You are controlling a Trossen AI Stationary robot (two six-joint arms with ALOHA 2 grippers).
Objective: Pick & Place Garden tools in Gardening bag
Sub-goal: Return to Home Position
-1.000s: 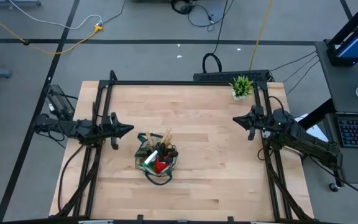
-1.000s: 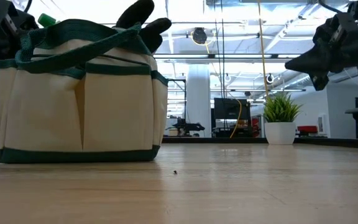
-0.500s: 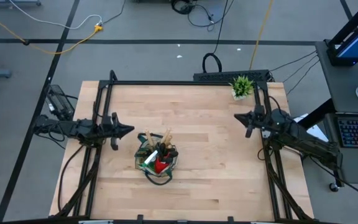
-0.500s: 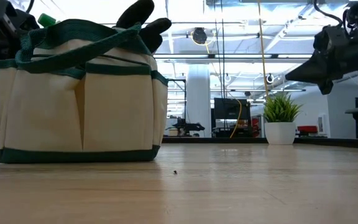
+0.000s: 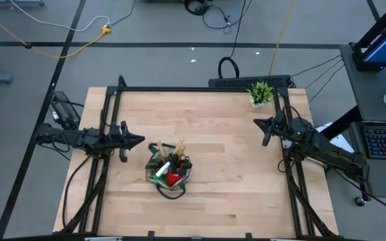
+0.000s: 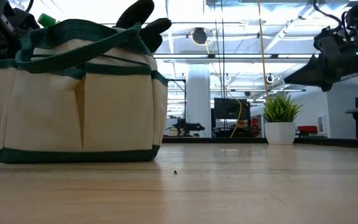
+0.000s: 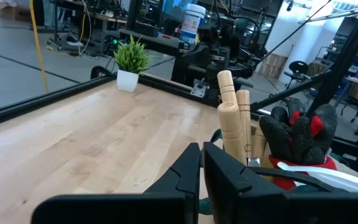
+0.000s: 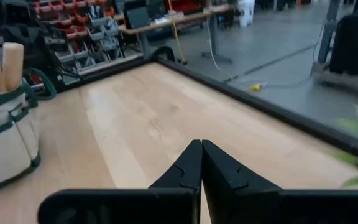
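The gardening bag (image 5: 169, 175) stands upright on its flat bottom a little left of the table's middle; in the low view the gardening bag (image 6: 79, 99) fills the left side. Out of its top stick the garden tools: wooden handles (image 7: 232, 121), a red-and-black glove (image 7: 297, 134) and a green-and-white item (image 5: 159, 175). My left gripper (image 5: 139, 140) hovers shut and level just left of the bag, its fingers (image 7: 191, 171) pointing at it. My right gripper (image 5: 256, 122) hovers shut and level near the table's right edge, far from the bag (image 8: 5, 137).
A small potted plant (image 5: 261, 93) stands at the far right corner, close behind my right gripper. A black frame rail (image 5: 193, 89) runs around the table. Bare wood (image 5: 226, 181) lies between the bag and the right arm and along the near edge.
My right gripper has rolled about its own axis and swung a little toward the table's far edge, staying shut with nothing in it. The bag and its tools have not moved.
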